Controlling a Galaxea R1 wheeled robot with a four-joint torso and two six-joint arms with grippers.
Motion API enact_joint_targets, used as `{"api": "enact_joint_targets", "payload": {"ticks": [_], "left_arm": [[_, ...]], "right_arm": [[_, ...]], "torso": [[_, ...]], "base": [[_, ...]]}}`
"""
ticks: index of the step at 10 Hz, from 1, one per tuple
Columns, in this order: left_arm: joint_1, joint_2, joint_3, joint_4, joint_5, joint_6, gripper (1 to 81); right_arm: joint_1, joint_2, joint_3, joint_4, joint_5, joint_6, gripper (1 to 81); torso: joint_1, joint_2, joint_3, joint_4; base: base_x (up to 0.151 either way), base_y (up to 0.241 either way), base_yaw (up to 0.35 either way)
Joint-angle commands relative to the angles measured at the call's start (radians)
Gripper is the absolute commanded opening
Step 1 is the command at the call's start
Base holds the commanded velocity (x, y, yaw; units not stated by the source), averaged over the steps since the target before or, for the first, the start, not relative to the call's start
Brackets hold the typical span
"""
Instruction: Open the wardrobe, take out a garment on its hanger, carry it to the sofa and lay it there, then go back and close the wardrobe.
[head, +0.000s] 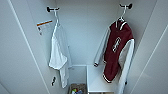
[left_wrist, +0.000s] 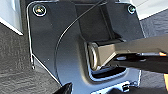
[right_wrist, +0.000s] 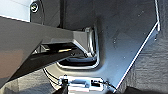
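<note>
The tall white wardrobe (head: 85, 30) stands open, and from its left a plain white shirt (head: 59, 53) droops from a dark wall hook (head: 51, 9) above a small basket of oddments (head: 77, 88) on the floor. To the right, the dark red varsity jacket with white sleeves (head: 117, 52) hangs on its thin white hanger (head: 122, 13) from a second dark hook (head: 126, 6), its hem trailing over a low white shelf (head: 96, 77). The jacket looks soft, limp and fairly bulky, so the stiff hanger neck just under the hook seems the surest place to grip; both grippers' fingers are open.
</note>
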Motion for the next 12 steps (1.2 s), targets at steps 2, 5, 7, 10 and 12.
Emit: {"api": "enact_joint_targets", "payload": {"ticks": [2, 5, 7, 10, 12], "left_arm": [[-0.023, -0.005, 0.005, 0.013, 0.055, 0.007, 81.1], [-0.023, -0.004, 0.005, 0.013, 0.055, 0.007, 81.1], [-0.023, -0.002, 0.005, 0.013, 0.055, 0.007, 81.1], [-0.022, -0.002, 0.005, 0.013, 0.056, 0.007, 81.1], [-0.023, -0.002, 0.005, 0.013, 0.056, 0.007, 81.1]], "right_arm": [[0.027, 0.011, 0.007, -0.012, -0.059, -0.005, 81.1], [0.027, 0.011, 0.006, -0.012, -0.059, -0.005, 81.1], [0.027, 0.011, 0.006, -0.012, -0.059, -0.005, 81.1], [0.027, 0.009, 0.006, -0.012, -0.059, -0.005, 81.1], [0.022, 0.009, 0.004, -0.025, -0.060, -0.007, 81.1]], "torso": [[0.000, 0.000, 0.000, 0.000], [0.000, 0.000, 0.000, 0.000], [0.000, 0.000, 0.000, 0.000], [0.000, 0.000, 0.000, 0.000], [0.000, 0.000, 0.000, 0.000]], "base": [[0.103, -0.089, 0.000], [0.098, -0.025, 0.000], [0.082, 0.000, 0.000], [0.082, 0.000, 0.000], [0.082, 0.000, 0.000]]}}
